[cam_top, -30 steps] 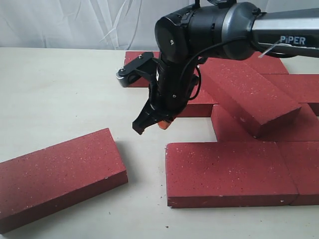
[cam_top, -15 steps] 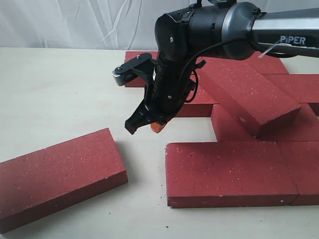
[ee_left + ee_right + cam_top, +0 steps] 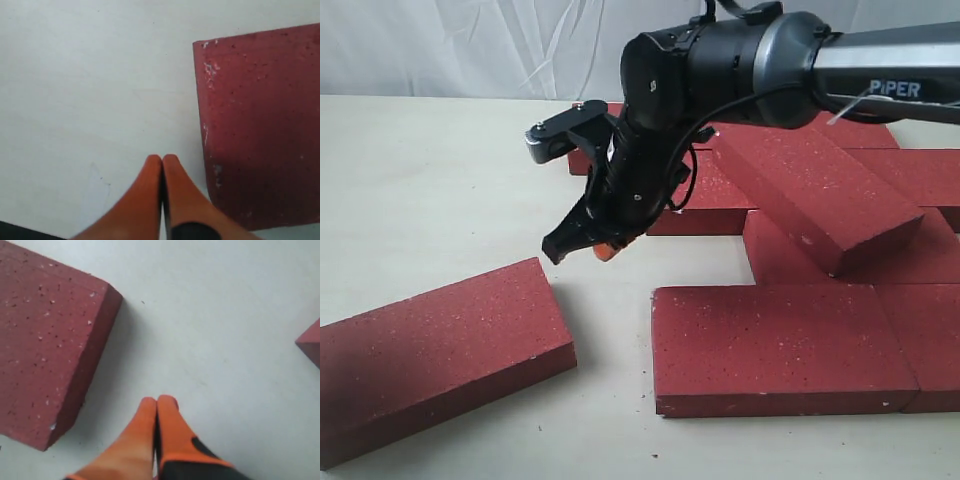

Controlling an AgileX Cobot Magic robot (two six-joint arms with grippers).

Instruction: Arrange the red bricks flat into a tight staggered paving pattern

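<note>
Several red bricks lie on the pale table. One loose brick sits apart and skewed at the front left. Another brick lies flat in the front row. A tilted brick leans across the laid ones behind it. My right gripper hangs shut and empty above bare table between the loose brick and the group. The right wrist view shows its orange fingertips pressed together, beside the loose brick. My left gripper is shut and empty next to a brick; it does not appear in the exterior view.
More bricks lie at the back, with others at the right edge. A white curtain hangs behind the table. A brick corner pokes into the right wrist view.
My right arm has swung left and slightly up, carrying its shut gripper toward the loose brick. No brick has moved.
</note>
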